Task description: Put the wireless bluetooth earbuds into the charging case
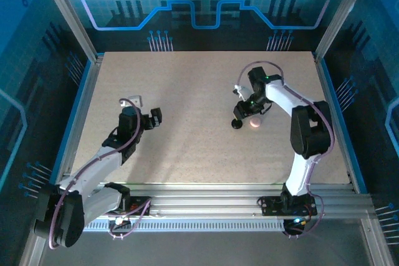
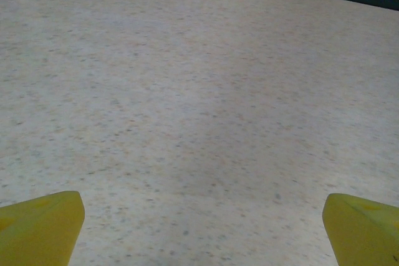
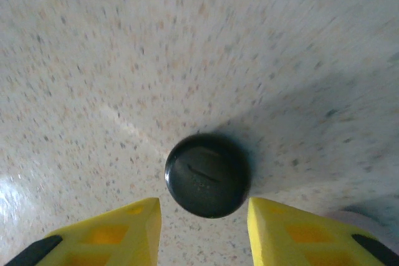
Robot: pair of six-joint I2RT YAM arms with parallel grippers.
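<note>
The charging case [image 1: 255, 123] is a small pale-pink puck lying on the table right of centre. A black round disc [image 1: 237, 124] lies just left of it. In the right wrist view that black disc [image 3: 207, 175] sits flat on the table just beyond my yellow fingertips [image 3: 134, 228]. My right gripper [image 3: 204, 216] is open, jaws apart and holding nothing, and it hovers over both pieces [image 1: 244, 110]. A pale edge of the case [image 3: 341, 215] peeks out behind the right finger. My left gripper [image 2: 202, 228] stands wide open over bare table, at the left [image 1: 154, 117]. The earbuds are out of view.
The speckled beige table [image 1: 187, 91] is fenced by aluminium frame rails [image 1: 81, 101] on the left and right, with a rail along the near edge by the arm bases. The right arm's elbow [image 1: 308, 130] rises right of the case.
</note>
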